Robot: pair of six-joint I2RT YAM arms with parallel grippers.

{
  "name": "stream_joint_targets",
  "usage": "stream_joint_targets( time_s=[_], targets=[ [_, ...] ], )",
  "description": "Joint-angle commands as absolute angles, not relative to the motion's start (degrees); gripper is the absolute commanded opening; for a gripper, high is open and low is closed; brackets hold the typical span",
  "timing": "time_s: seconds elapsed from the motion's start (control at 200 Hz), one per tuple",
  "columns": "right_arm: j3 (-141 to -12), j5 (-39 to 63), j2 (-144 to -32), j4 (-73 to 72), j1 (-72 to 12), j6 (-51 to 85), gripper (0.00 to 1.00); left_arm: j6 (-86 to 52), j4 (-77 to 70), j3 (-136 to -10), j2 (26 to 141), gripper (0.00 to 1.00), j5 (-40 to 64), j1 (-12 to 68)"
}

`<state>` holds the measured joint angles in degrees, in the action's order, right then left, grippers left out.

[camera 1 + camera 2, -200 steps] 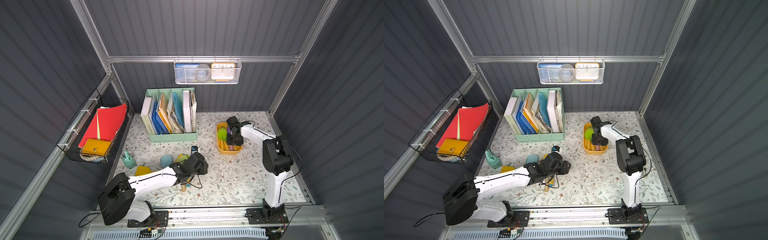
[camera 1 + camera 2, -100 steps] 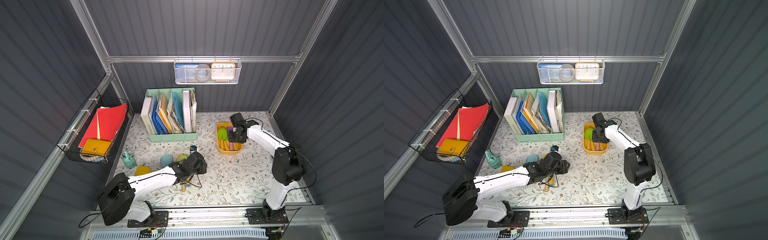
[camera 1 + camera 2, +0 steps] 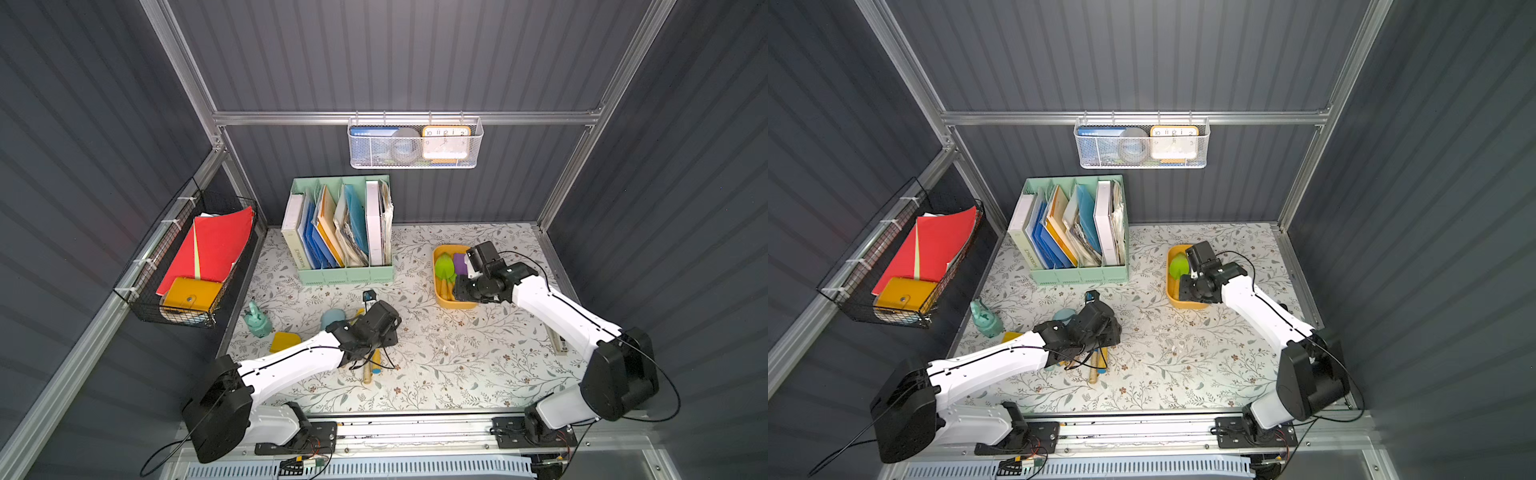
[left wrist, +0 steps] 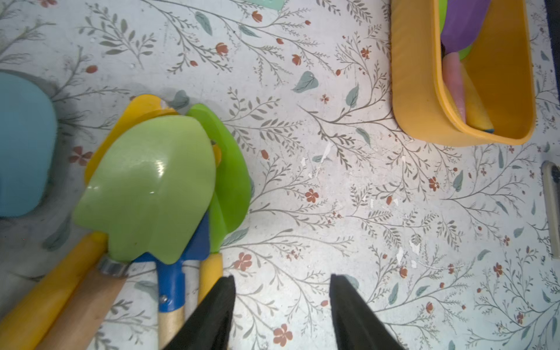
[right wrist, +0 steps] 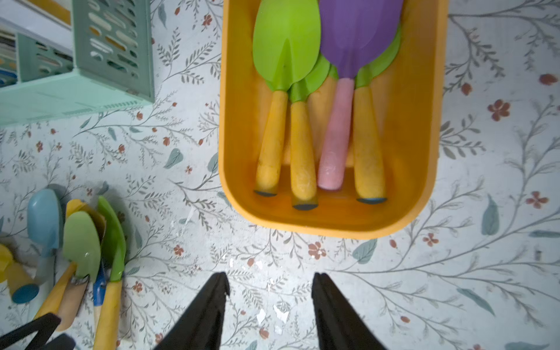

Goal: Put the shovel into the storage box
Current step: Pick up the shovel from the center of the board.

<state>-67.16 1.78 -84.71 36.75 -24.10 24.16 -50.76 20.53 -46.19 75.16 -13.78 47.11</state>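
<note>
My right claw [image 5: 269, 277] is drawn back from over the storage box [image 5: 330, 224] and now hangs above the bench [image 5: 394, 272] just off its end, jaws wider; its arm swings out rightward.

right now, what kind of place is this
Probably a home-office or storage corner staged as a robot test cell: a mint file holder packed with folders, a white mesh basket hung on the grey wall, and a storage box of toy shovels on the floral tabletop.
</note>
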Motion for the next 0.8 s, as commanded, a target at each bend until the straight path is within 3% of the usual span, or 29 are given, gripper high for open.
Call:
stream_joint_targets(
  time_s=[0.0,0.355,0.795],
  targets=[
    [-63.9,3.8,-82.5,35.6,-25.9,26.3,0.52,-53.0,27.8,-47.8,73.2,0.55,-16.1,46.0],
    [-52.8,6.1,-77.9,29.1,-30.3,32.1,0.52,-51.9,35.1,-45.6,71.1,0.55,-15.5,40.3],
    [-52.2,5.7,-80.4,27.3,-32.4,33.8,0.52,-47.0,33.5,-42.9,76.1,0.46,-13.3,34.4]
  ],
)
